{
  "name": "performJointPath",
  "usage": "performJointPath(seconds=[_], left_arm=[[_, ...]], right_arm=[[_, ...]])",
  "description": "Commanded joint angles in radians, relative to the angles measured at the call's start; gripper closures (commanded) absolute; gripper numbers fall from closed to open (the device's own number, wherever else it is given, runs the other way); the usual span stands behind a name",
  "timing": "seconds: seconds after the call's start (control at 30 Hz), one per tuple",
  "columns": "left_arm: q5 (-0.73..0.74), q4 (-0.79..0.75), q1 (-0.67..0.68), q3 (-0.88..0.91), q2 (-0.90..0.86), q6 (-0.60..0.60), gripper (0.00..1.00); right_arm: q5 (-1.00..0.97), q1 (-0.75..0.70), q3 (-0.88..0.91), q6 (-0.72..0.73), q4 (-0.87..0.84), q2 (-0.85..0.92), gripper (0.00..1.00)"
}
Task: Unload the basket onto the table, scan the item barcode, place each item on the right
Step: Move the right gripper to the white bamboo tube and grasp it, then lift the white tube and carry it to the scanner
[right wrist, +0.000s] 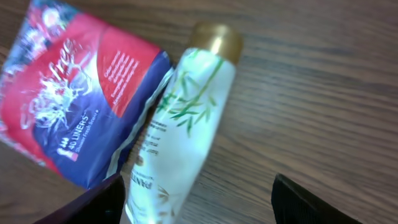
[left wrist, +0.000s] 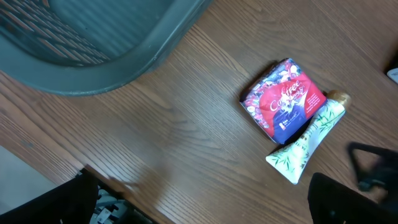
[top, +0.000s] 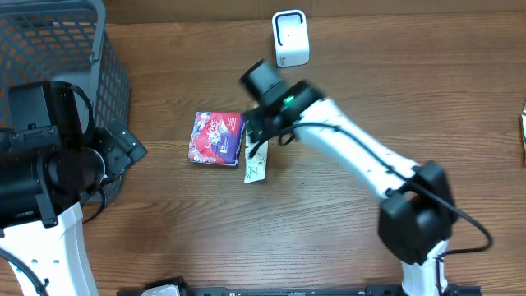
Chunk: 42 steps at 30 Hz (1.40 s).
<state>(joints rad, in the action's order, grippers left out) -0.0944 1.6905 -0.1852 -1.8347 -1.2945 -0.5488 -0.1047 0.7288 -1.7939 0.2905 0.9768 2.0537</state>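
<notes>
A grey basket (top: 78, 49) stands at the far left of the table (top: 370, 82), probably as a bin for finished goods. Beside it the left gripper (top: 123, 152) hangs with its jaws wide apart and nothing in them. It is well clear of the goods, so it looks parked while the other arm works.

Near the middle lies a red and blue packet (left wrist: 284, 102), flat on the wood. A white tube (right wrist: 186, 118) with a gold cap lies touching its right edge, cap pointing to the far side.

The right gripper (right wrist: 198, 198) hovers over the tube's upper half. Its fingers (right wrist: 311, 199) are spread to either side and not pressing on the tube, so it seems lined up to pick up this item.

The white scanner (top: 290, 37) stands at the far side, right of the packet, probably where the tube's barcode must be shown.
</notes>
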Motion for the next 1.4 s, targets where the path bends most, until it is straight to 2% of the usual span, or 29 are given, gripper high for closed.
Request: performJointPath(seconds=[0.0,0.27,0.7,1.07,1.27,1.37], left_arm=[[-0.010,-0.001,-0.005,0.001,-0.002,-0.016,0.00],[-0.010,-0.001,-0.005,0.001,-0.002,-0.016,0.00],[-0.010,-0.001,-0.005,0.001,-0.002,-0.016,0.00],[-0.010,-0.001,-0.005,0.001,-0.002,-0.016,0.00],[-0.010,-0.001,-0.005,0.001,-0.002,-0.016,0.00],[-0.010,-0.002,-0.005,0.001,-0.002,-0.016,0.00]], right_arm=[[-0.139,0.066,0.003,0.078,-0.026,0.048,0.25],[-0.263,0.160,0.003,0.085,-0.087,0.105,0.25],[-0.273,0.162,0.009,0.111,-0.083,0.196,0.27],[-0.340,0.116,0.010,0.111,-0.081,0.233,0.33],[-0.336,0.077,0.010,0.130,-0.059,0.237,0.52],[-0.336,0.061,0.010,0.129,-0.046,0.237,0.67]])
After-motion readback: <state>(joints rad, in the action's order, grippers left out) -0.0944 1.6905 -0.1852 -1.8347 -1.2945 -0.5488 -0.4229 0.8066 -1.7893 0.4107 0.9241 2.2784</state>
